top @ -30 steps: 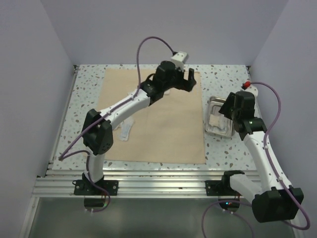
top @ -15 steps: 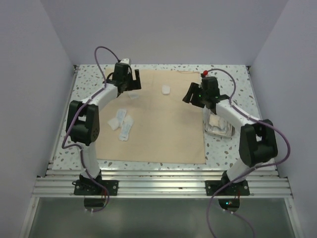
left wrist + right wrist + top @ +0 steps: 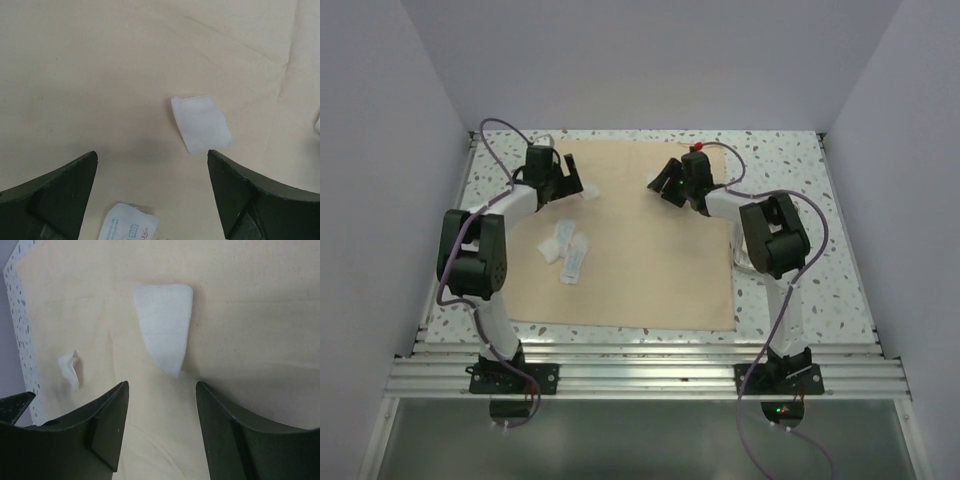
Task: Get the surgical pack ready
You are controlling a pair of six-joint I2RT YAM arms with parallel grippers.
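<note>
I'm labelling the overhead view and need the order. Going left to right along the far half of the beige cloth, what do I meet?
left gripper → small white gauze piece → right gripper

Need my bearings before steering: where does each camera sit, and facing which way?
Top external: above and behind the bases, looking down at the beige cloth; both arms show.
Left wrist: behind the left gripper, facing down at a gauze square; its fingers show.
Right wrist: behind the right gripper, facing down at a gauze pad; its fingers show.
All three share the beige cloth.
</note>
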